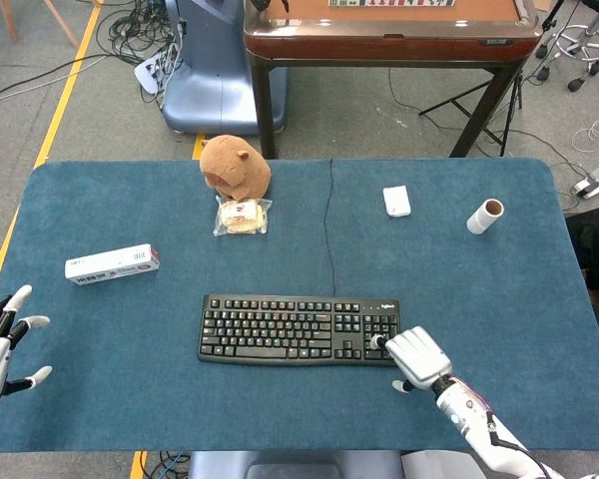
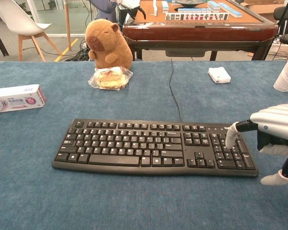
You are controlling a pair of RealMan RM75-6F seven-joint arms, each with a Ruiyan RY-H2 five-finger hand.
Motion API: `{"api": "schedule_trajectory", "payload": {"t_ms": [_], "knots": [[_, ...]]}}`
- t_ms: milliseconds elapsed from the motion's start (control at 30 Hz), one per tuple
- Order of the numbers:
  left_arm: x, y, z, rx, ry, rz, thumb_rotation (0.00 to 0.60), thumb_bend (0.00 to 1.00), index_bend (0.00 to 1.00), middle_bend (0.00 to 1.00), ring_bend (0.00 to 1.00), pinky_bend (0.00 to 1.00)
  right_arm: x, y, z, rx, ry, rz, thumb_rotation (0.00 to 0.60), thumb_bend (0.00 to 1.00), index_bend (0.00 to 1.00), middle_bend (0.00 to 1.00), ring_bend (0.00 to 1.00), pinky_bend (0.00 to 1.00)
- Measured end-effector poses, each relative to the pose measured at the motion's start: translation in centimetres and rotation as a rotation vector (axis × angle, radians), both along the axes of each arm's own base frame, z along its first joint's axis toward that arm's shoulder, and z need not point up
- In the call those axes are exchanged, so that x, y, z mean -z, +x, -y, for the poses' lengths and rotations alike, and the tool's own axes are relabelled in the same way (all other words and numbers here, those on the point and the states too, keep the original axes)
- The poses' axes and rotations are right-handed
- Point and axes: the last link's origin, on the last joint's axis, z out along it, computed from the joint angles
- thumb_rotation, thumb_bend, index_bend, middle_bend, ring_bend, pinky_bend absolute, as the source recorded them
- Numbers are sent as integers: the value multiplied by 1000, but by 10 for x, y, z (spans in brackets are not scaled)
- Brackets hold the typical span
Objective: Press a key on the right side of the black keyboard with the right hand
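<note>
The black keyboard (image 1: 298, 328) (image 2: 156, 147) lies across the middle of the blue table, its cable running toward the far edge. My right hand (image 1: 416, 356) (image 2: 273, 132) hovers palm down at the keyboard's right end. Most of its fingers are curled in, and one white fingertip (image 2: 232, 136) points down over the number pad's upper right keys. Whether that tip touches a key is unclear. The hand holds nothing. My left hand (image 1: 0, 344) hangs at the table's left edge with its fingers spread and empty; the chest view does not show it.
A capybara plush (image 1: 234, 166) (image 2: 105, 44) and a wrapped bun (image 1: 242, 216) (image 2: 110, 77) sit behind the keyboard. A toothpaste box (image 1: 112, 263) (image 2: 17, 98) lies at the left. A small white box (image 1: 397, 201) (image 2: 219, 74) and a paper roll (image 1: 485, 216) (image 2: 287, 74) stand at the back right.
</note>
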Motion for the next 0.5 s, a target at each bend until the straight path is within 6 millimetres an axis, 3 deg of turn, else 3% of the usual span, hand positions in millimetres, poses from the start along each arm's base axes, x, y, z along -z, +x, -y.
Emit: {"api": "schedule_trajectory", "payload": {"t_ms": [167, 333, 400, 500], "knots": [[1, 2, -1, 2, -4, -3, 600, 32, 340, 1, 0, 201, -14, -3, 1, -1, -48, 12, 600, 117, 340, 977, 937, 1000], [1, 5, -3, 11, -6, -7, 600, 32, 340, 1, 0, 201, -34, -11, 1, 21, -105, 17, 600, 114, 340, 718, 685, 990], [2, 8, -4, 16, -6, -9, 600, 32, 340, 1, 0, 201, -43, -15, 0, 29, -135, 16, 600, 113, 340, 604, 557, 903], [3, 12, -6, 25, -7, -10, 600, 32, 340, 1, 0, 201, -58, -20, -2, 36, -181, 18, 600, 114, 340, 498, 424, 691]]}}
